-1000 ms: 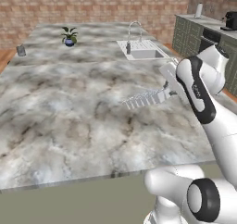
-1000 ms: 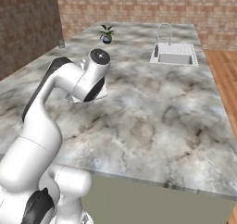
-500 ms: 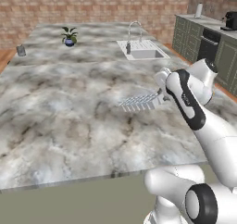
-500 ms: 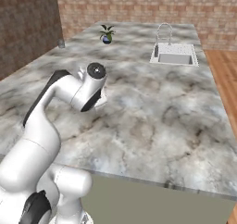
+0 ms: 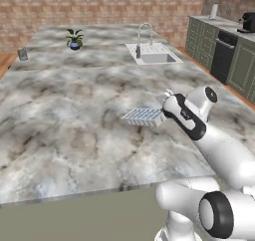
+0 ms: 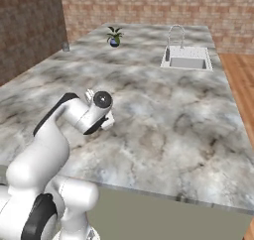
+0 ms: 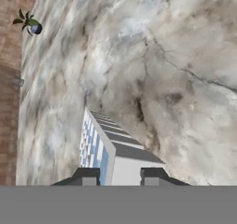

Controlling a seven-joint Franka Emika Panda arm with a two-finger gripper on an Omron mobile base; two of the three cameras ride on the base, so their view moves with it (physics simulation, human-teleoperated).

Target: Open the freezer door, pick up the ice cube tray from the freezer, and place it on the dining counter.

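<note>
Gripping the ice cube tray [image 5: 143, 116] by one short end, the gripper [image 7: 120, 176] has its two dark fingers clamped on the tray's edge, holding it roughly level just above the dining counter [image 5: 60, 130]. Farther along the marbled stone are an inset sink [image 5: 155, 58] with faucet [image 5: 143, 32] and a small potted plant [image 5: 74, 39].

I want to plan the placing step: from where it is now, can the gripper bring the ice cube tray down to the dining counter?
Probably yes. The gripper is shut on the ice cube tray, which hangs over bare dining counter; nothing lies beneath it.
</note>
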